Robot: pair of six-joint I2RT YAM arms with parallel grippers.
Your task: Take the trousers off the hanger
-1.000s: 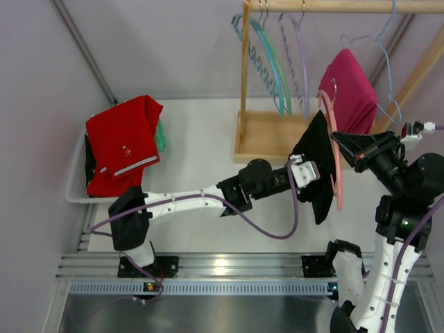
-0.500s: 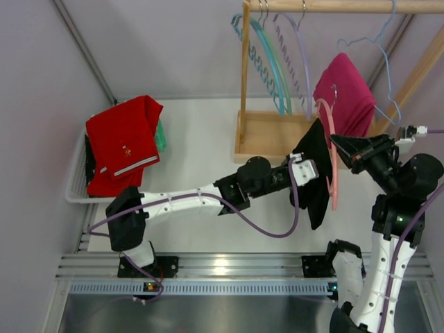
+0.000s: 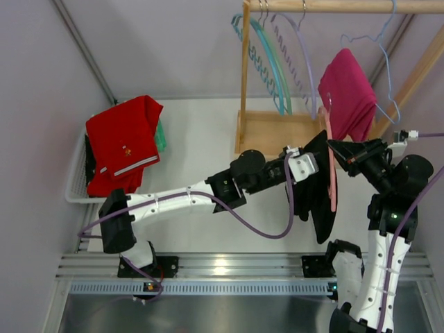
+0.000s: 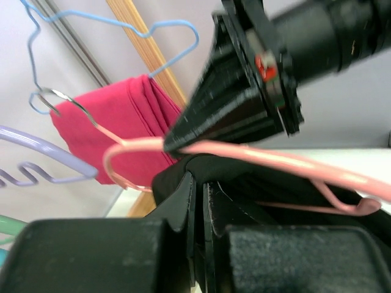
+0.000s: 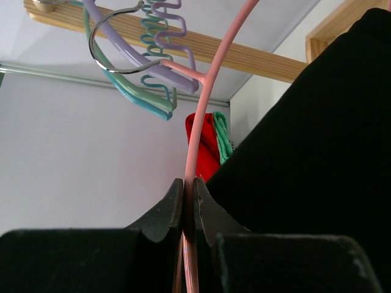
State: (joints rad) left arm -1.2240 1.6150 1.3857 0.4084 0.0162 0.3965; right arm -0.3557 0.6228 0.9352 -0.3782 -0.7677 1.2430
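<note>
white table (image 3: 201,139): flat, matte. wooden rack (image 3: 244,69) at far right: pale square timber, with wire and plastic hangers on its bar.

black trousers (image 3: 320,201): soft matte cloth draped over the pink hanger (image 3: 332,182), held in the air over the table's right side, just in front of the rack. long axis runs far-to-near in the top view, loose end toward the arm bases.

hanger: thin smooth pink rod, metal hook pointing toward the rack.

left gripper (image 4: 197,190): jaws pinched together on a fold of the black cloth. right gripper (image 5: 188,186): jaws clamped on the pink rod.

the left wrist view shows the right fingertips meeting the rod beside the hook's neck. the right wrist view shows the rod rising between its own fingers, cloth to the right.
</note>
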